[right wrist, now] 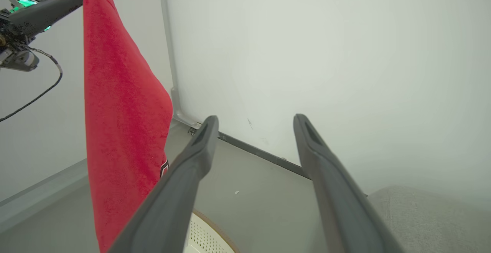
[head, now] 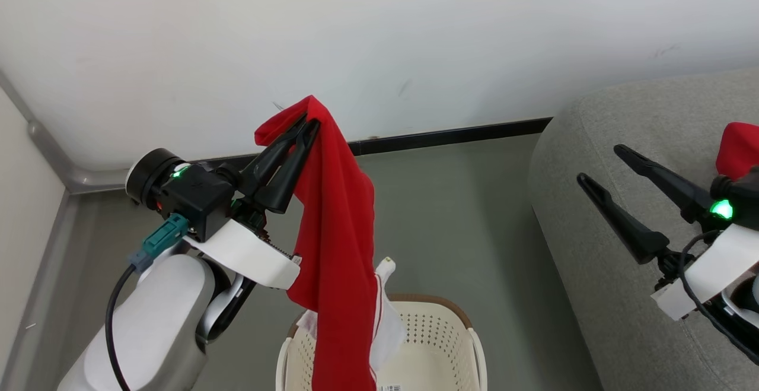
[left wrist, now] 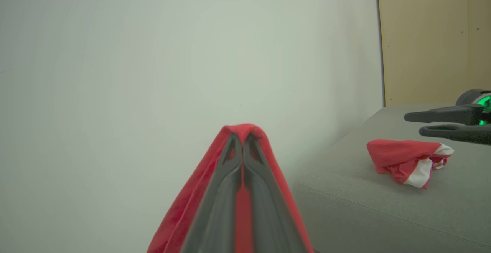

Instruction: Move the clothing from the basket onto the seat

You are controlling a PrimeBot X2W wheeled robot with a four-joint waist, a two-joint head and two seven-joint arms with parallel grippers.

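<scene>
Nearest us, the red garment (head: 335,248) hangs down over the basket (head: 442,343). If we swing right towards the seat (head: 593,142) without lifting higher, the trailing cloth may snag the rim and tip the basket. Higher and farther, our left gripper (head: 307,121) is clamped on only a small fold at the garment's top, so the soft jersey could slip free under its own weight, and at the right our right gripper (head: 602,164), fingers wide apart and empty over the seat near a second garment (left wrist: 406,161), could block the incoming arm.
</scene>
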